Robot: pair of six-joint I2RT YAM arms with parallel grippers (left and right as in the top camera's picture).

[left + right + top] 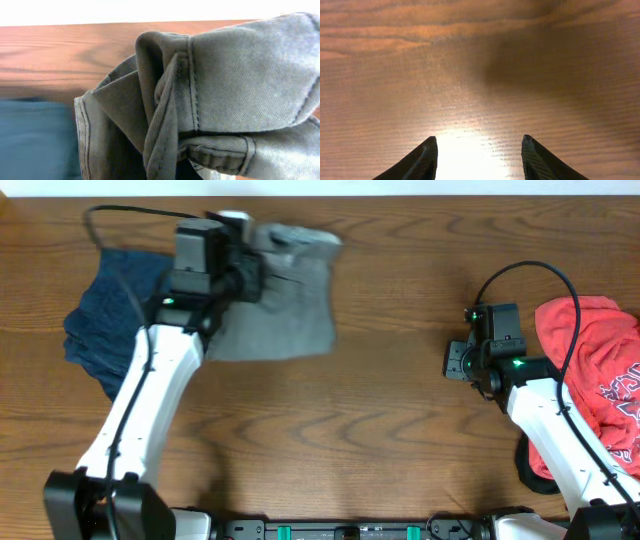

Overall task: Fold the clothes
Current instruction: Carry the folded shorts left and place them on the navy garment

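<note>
Table [400, 430]: I saw bare brown wood grain under the grey shorts and everything else.
Grey shorts [285, 310]: these were held up near the far edge of the table. The nearer part hung down, while the far edge was bunched and lifted. In the left wrist view I saw seamed folds of them [240, 75] filling most of the picture.
Red T-shirt [600, 370]: it sat crumpled well apart from the shorts at the right edge of the table, white print showing, with the right arm lying across it.
Navy garment [105, 320]: a rumpled heap just beside the shorts on their left, with the left arm crossing the join.
Left gripper [245, 265]: it was at the shorts' far left corner, closed tight on a gather of the grey cloth. I could not see its fingers for the fabric.
Right gripper [458, 362]: it hung well to the right of the shorts. The jaws stood partly apart with only wood between them [480, 142].
</note>
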